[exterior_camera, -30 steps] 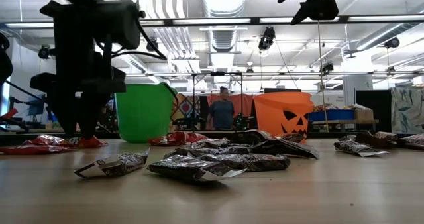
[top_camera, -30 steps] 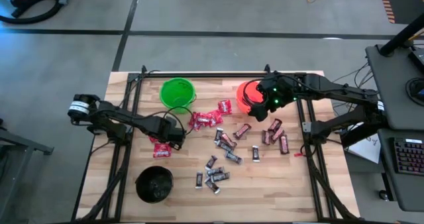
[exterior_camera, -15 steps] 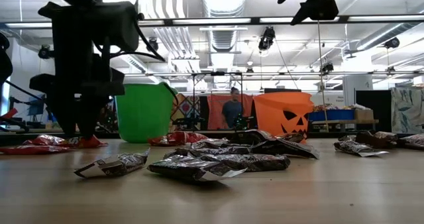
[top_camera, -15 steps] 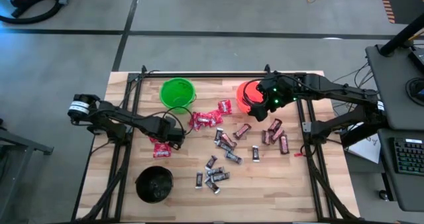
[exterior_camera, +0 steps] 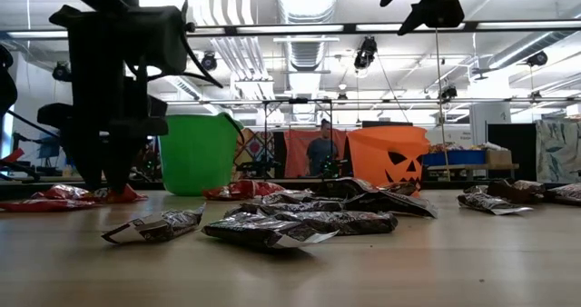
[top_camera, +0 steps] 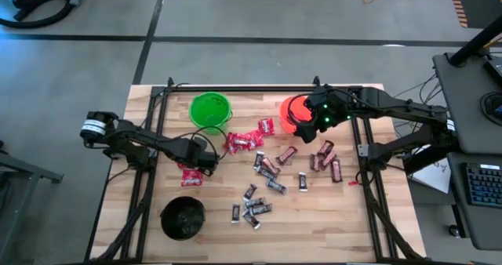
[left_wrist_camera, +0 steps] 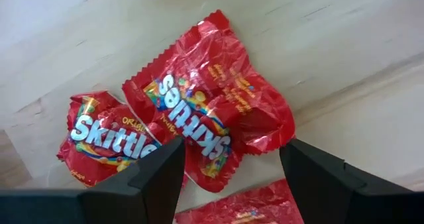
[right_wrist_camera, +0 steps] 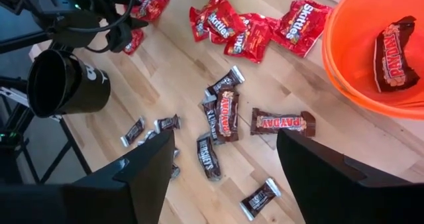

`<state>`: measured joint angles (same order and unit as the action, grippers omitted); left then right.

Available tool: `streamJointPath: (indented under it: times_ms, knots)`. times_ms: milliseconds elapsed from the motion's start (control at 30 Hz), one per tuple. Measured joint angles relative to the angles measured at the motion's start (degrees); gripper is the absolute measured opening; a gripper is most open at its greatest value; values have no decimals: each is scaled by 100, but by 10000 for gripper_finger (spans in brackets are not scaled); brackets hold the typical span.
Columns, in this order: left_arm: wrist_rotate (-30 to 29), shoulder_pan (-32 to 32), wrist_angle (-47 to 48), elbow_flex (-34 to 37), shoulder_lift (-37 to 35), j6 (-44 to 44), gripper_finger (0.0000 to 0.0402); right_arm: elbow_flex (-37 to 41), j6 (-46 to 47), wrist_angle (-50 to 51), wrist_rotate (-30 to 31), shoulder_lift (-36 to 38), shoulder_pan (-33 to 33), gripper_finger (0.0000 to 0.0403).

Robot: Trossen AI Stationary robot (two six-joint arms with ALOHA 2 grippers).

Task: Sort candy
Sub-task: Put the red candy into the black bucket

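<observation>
Most candy (top_camera: pixel 263 165) still lay scattered on the worktop (top_camera: pixel 337 218); one bar sat in the orange bucket (right_wrist_camera: pixel 344 71). My right gripper (right_wrist_camera: pixel 225 168) hung empty above that bucket, jaws apart, while my left gripper (left_wrist_camera: pixel 228 168) stood spread over a red packet (left_wrist_camera: pixel 209 118), nothing grasped.

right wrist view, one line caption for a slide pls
Open right gripper above the orange plastic bucket holding one brown PayDay bar, more wrapped candy on the wooden table.

arms (top_camera: pixel 149 143): dark, jointed | left: white band | right: green lights
</observation>
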<state>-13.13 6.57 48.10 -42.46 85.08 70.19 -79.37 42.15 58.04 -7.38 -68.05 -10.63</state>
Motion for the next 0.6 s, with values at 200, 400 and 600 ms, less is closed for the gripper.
streamJointPath:
  times_ms: [200,400,600]
  knots:
    - [-92,0,-160,227,0,111,228,0,41,0,-4,0,0,258]
    - [-134,0,-276,253,0,120,227,0,91,0,-7,0,1,263]
    - [-140,0,-315,290,-2,111,193,0,94,0,-7,0,0,256]
